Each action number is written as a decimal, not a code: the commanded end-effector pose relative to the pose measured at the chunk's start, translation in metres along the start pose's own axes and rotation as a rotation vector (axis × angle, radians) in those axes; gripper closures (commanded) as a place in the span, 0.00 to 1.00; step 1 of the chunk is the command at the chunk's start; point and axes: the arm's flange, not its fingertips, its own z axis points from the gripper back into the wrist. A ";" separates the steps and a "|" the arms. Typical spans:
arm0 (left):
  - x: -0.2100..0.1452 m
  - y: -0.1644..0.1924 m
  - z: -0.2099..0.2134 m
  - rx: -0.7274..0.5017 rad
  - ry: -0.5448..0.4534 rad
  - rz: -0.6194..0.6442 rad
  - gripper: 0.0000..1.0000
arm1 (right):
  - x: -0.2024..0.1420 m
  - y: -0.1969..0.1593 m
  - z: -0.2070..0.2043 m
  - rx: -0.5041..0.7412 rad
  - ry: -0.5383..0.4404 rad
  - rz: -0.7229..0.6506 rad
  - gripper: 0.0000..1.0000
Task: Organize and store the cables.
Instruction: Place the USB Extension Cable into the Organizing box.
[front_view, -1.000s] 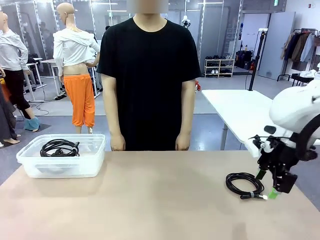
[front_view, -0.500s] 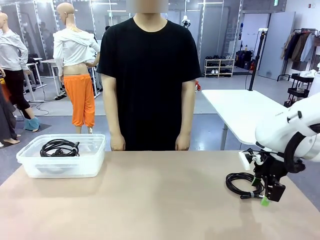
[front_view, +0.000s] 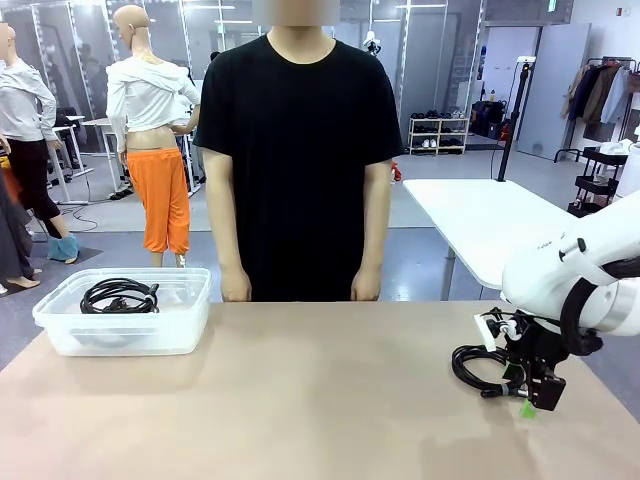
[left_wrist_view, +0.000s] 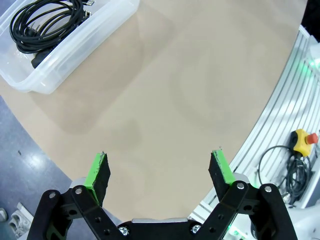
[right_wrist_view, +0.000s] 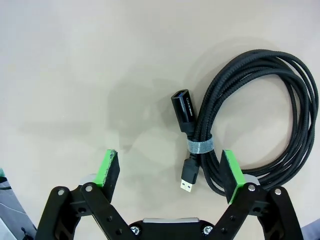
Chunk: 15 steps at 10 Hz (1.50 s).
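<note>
With the right pincer (right_wrist_view: 170, 170) open over the desk (right_wrist_view: 75, 75), keep the cable's (right_wrist_view: 260, 110) banded bundle between its pads before closing.

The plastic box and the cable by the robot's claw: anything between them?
Nothing: the front view shows bare table between bin and coiled cable.

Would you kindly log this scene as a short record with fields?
table cable: black coil, banded, plugs beside right gripper
bin: clear, far left, holds another coiled cable
right gripper: open, low over table, one pad over the coil's edge
left gripper: open, above bare table
person: standing at far side, hands down
</note>
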 end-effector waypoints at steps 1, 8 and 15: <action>-0.001 -0.002 -0.002 -0.005 -0.012 -0.006 0.00 | 0.003 -0.007 0.002 -0.013 0.024 -0.017 0.09; -0.001 -0.002 -0.002 -0.005 -0.012 -0.006 0.00 | 0.019 -0.023 -0.008 -0.006 0.065 0.016 1.00; -0.001 -0.002 -0.002 -0.005 -0.012 -0.006 0.00 | 0.055 -0.011 0.045 -0.003 0.113 0.021 1.00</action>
